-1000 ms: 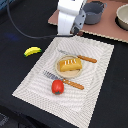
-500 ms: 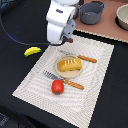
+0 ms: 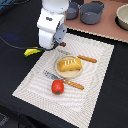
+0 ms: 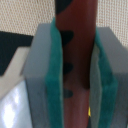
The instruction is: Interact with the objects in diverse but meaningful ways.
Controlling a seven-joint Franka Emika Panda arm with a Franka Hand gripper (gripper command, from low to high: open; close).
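My gripper [image 4: 75, 100] is shut on the brown sausage stick [image 4: 75, 45], which stands between the green pads [image 4: 54, 90]. In the exterior view the arm's white wrist hides the gripper [image 3: 53, 46], which hangs over the striped mat's [image 3: 35, 82] edge at the exterior view's left. The yellow banana [image 3: 32, 51] lies beside it on the black table. The golden bread loaf [image 3: 70, 63] sits on a small plate [image 3: 66, 73] at the mat's middle. The red tomato [image 3: 58, 86] lies nearer the camera. Grey pots [image 3: 92, 12] stand at the back.
An orange-handled knife [image 3: 87, 59] lies beside the loaf and an orange-handled fork [image 3: 73, 84] by the tomato. A second grey pot [image 3: 72, 10] and a pale bowl [image 3: 122, 18] stand on the brown board [image 3: 107, 30] at the back. A cable [image 3: 12, 42] runs across the table.
The arm has moved toward the exterior view's left and a little lower, from above the mat's back edge to its left edge near the banana. The foods have not moved.
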